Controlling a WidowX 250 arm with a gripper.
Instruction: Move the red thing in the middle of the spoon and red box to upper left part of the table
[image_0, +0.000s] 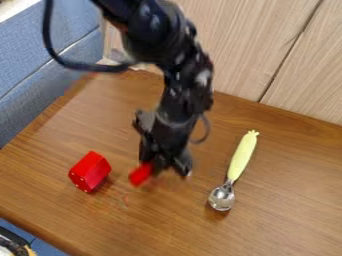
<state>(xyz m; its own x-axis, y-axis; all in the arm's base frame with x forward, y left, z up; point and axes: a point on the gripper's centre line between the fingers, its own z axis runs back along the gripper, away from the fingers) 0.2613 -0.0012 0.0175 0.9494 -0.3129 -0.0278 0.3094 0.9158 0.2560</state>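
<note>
Fingers (182, 165): nearly closed, low over the middle of the work area; the small red piece is at the fingertips, and I cannot tell whether they have any hold on it.
Red thing (139, 174): small and blocky, partly hidden by my gripper (165, 171), between the box and the spoon; I cannot tell whether it touches the wood.
Red box (90, 171): many-sided, at frame left, apart from the smaller piece.
Spoon (241, 157): pale yellow handle pointing up the frame, metal bowl toward the bottom, well to the right of the gripper.
Tabletop (101, 102): brown wood; its upper left part, my goal, lies between the arm (180, 82) and the blue padded surface (37, 60).
Done: I have the gripper at the right object, by my judgement; whether it has hold of it, I cannot tell.
Left: the carry to the upper left, and the release. The piece is in the middle, short of its goal. Opening early could leave it short of the goal.
</note>
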